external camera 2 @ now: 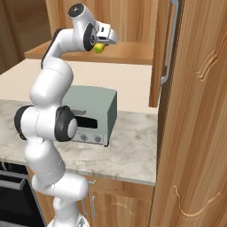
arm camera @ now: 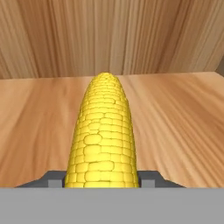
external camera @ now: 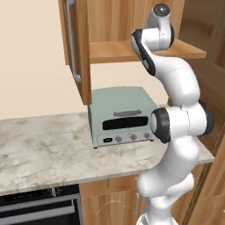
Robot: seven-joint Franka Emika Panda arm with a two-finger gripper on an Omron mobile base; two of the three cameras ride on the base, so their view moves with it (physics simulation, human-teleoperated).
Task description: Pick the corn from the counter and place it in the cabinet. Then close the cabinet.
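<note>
Nothing here can be read. The toaster oven (external camera: 122, 116) has a light grey control strip with small knobs, but no lettering, brand or number shows clearly on it.

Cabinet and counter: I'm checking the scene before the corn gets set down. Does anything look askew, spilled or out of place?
Nothing stands out. The corn sits straight in the gripper over the bare cabinet shelf. Both doors stand open, as expected. The toaster oven sits square on the counter, with no spills.
</note>
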